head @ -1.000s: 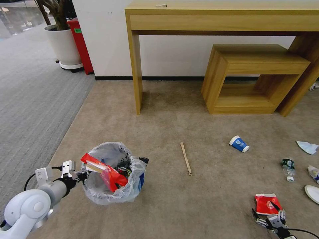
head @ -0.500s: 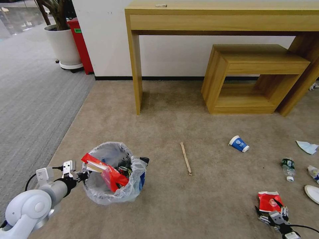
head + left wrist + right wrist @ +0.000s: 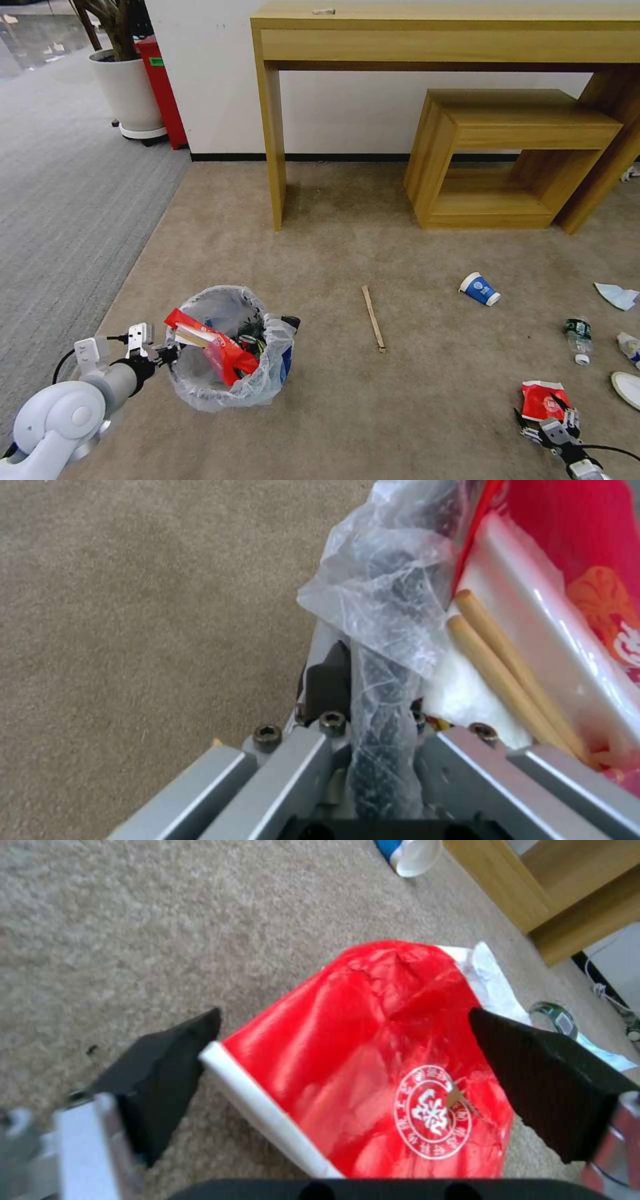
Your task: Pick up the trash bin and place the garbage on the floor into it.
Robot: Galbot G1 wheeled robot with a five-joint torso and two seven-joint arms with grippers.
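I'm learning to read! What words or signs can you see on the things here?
None can be read.
Red wrapper: round white seal with characters, too blurred.
Blue paper cup: white mark, too small.
Bottle: label too small.
Red bin: green sticker, too small.

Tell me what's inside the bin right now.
In the bin, clamped at its rim by the left gripper: a red wrapper, wooden sticks in white packaging, and dark litter behind them. Whatever lies deeper is covered by these.
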